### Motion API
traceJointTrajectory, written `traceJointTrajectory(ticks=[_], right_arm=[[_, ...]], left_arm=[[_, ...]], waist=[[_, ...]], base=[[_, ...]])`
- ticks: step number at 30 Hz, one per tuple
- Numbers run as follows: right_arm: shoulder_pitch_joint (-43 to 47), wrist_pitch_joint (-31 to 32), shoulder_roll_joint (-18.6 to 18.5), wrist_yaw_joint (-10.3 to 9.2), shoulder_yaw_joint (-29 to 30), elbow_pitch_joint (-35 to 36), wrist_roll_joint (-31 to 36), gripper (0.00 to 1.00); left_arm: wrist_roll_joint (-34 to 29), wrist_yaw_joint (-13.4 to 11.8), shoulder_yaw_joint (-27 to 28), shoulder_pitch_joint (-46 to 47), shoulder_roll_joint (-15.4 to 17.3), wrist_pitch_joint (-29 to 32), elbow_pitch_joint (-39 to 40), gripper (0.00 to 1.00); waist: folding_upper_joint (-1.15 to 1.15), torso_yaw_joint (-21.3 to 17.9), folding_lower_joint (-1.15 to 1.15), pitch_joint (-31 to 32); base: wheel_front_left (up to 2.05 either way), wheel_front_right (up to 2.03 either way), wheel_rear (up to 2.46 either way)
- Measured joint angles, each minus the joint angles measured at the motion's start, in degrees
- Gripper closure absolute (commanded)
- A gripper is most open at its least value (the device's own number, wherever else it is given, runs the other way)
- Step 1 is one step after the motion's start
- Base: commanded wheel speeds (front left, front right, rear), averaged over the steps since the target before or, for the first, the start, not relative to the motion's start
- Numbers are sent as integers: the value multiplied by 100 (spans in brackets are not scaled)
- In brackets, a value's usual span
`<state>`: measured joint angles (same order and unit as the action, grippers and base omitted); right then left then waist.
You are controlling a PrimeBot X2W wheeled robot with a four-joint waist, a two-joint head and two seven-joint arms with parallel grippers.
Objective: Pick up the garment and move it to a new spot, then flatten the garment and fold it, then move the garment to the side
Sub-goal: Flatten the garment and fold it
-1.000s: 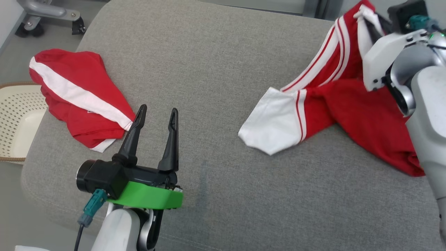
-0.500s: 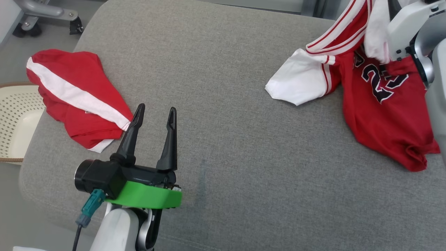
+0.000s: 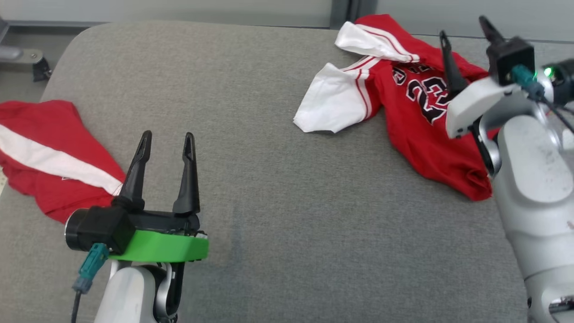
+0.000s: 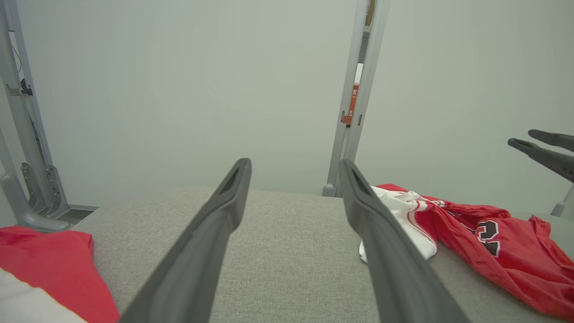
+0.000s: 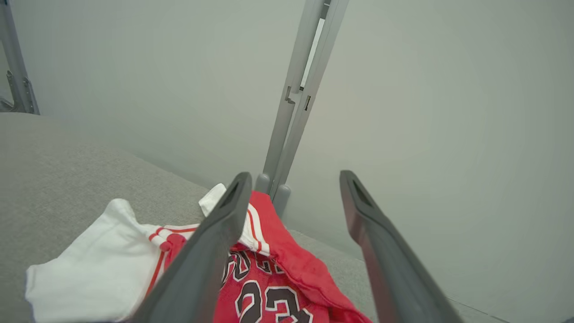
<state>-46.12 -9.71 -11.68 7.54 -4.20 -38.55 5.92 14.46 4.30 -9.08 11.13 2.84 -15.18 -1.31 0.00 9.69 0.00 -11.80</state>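
The jersey (image 3: pixel 430 134), red with white sleeves and a black 23, lay crumpled at the far right of the grey cushion (image 3: pixel 287 202). One white sleeve (image 3: pixel 329 105) spread flat toward the left, and its red body trailed nearer along the right edge. The right hand (image 3: pixel 463 27) hovered over the jersey's right side, its two fingers spread wide apart with nothing between them. In the right wrist view the right hand (image 5: pixel 296 176) pointed past the jersey (image 5: pixel 269 296) toward a pale wall, clear of the cloth.

The left hand (image 3: pixel 167 134) sat at the near left above bare cushion, fingers likewise parted and empty. In the left wrist view the left hand (image 4: pixel 294 165) had the jersey (image 4: pixel 515 251) to its right. Red shorts (image 3: pixel 45 179) with a white stripe lay bunched at the cushion's left edge, just beside the left hand.
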Motion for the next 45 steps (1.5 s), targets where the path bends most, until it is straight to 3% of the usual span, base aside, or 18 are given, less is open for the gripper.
traceJointTrajectory(ticks=[13, 19, 31, 38, 45], right_arm=[[2829, -479, 699, 0, 490, 1964, -668, 0], [3527, -503, 853, 0, 327, 2237, -775, 0], [3477, -461, 860, -1, 257, 2364, -620, 0], [2613, 9, 130, 0, -887, 2323, -422, 0], [1116, 816, -929, 1, -2372, 1666, -1058, 0]], left_arm=[[123, -76, 521, 7, -3, 1, -244, 0], [147, -24, 456, -32, -3, 0, -435, 0], [122, -47, -146, -81, -7, 0, -560, 0], [130, -29, -419, -52, -7, 0, -581, 0], [304, -66, -762, 155, -4, 1, -503, 0]], waist=[[0, -1076, 0, 199], [0, -1389, 0, 261], [0, -1096, 0, 308], [0, -708, 0, 199], [0, -109, 0, 31]], base=[[0, 0, 0], [0, 0, 0], [0, 0, 0], [0, 0, 0], [0, 0, 0]])
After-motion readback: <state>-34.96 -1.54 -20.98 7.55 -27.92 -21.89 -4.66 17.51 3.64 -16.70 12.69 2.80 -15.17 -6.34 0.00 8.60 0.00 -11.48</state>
